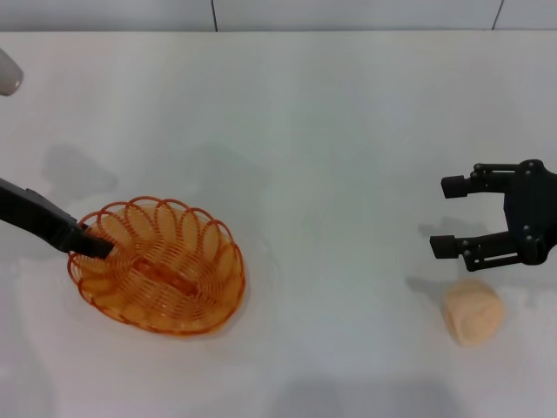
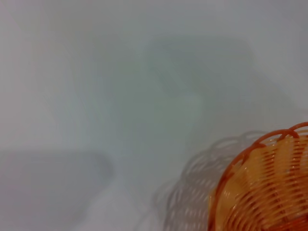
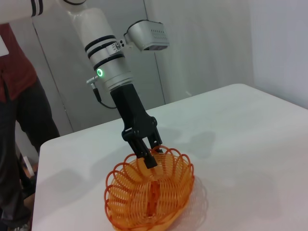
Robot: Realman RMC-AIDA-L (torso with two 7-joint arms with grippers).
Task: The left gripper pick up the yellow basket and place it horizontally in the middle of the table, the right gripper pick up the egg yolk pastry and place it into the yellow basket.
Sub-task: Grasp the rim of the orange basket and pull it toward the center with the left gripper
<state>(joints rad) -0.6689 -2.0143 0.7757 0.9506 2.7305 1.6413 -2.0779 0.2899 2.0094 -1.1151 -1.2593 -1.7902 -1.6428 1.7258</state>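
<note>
The yellow basket (image 1: 161, 266) is at the left-centre of the white table (image 1: 331, 131). My left gripper (image 1: 91, 246) comes in from the left and is closing on the basket's left rim. The right wrist view shows its fingers (image 3: 146, 155) around the rim of the basket (image 3: 151, 195), one inside and one outside. The left wrist view shows only part of the basket (image 2: 264, 187) and its shadow. The egg yolk pastry (image 1: 474, 312) lies on the table at the right. My right gripper (image 1: 446, 216) is open and empty, just behind the pastry and apart from it.
The table's far edge meets a wall (image 1: 348, 13). In the right wrist view a person in dark red (image 3: 14, 91) stands beyond the table's edge on the left arm's side. Bare table lies between basket and pastry.
</note>
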